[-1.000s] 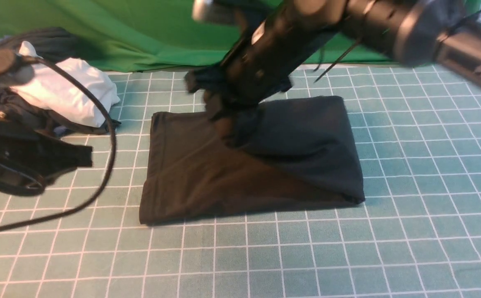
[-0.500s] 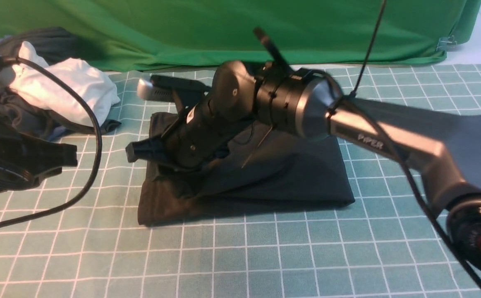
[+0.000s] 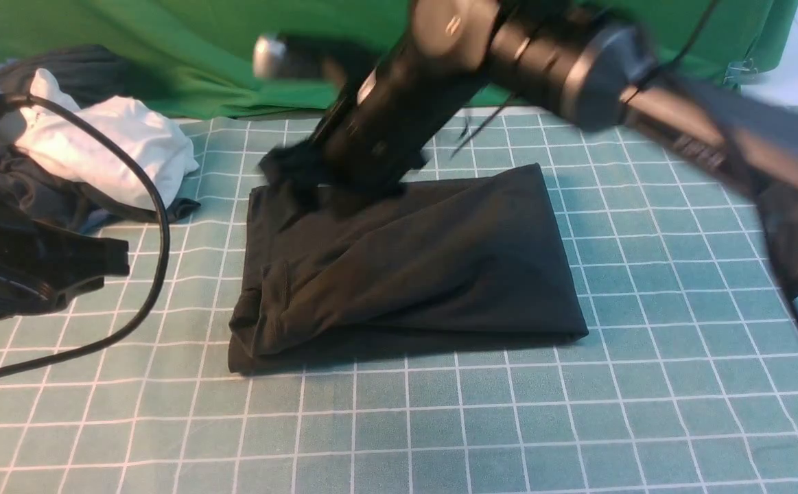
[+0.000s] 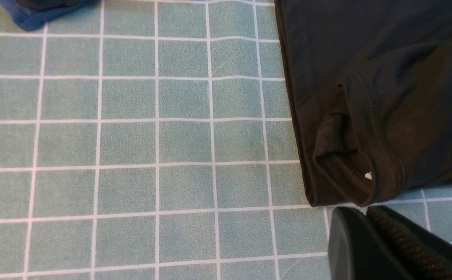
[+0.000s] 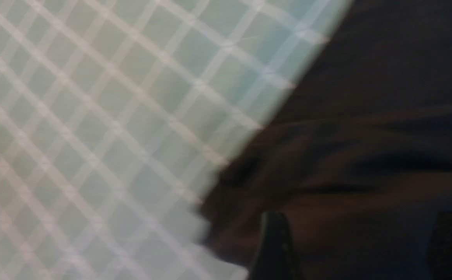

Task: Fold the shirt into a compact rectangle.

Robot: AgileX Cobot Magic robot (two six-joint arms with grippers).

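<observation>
The black shirt (image 3: 405, 267) lies folded into a rough rectangle in the middle of the green grid mat (image 3: 440, 425). Its left end is bunched, with a hem and a speck of white showing on the shirt (image 4: 365, 97) in the left wrist view. My right gripper (image 3: 292, 171) hovers, blurred, over the shirt's back left corner. In the right wrist view the gripper (image 5: 362, 237) is open, its fingers (image 5: 274, 241) wide apart over the shirt (image 5: 365, 136) and holding nothing. My left gripper (image 3: 100, 257) is shut and empty at the left; its tips (image 4: 365, 212) sit just off the shirt's near left corner.
A pile with a white garment (image 3: 117, 144) over dark grey and blue ones (image 4: 35, 15) lies at the back left. A black cable (image 3: 158, 226) loops from my left arm. A green backdrop (image 3: 234, 55) hangs behind the mat.
My right gripper carried the shirt's top layer over to the left, opened and let it go, then rose toward the back. The shirt now lies folded about as wide as before. The left arm barely moved.
</observation>
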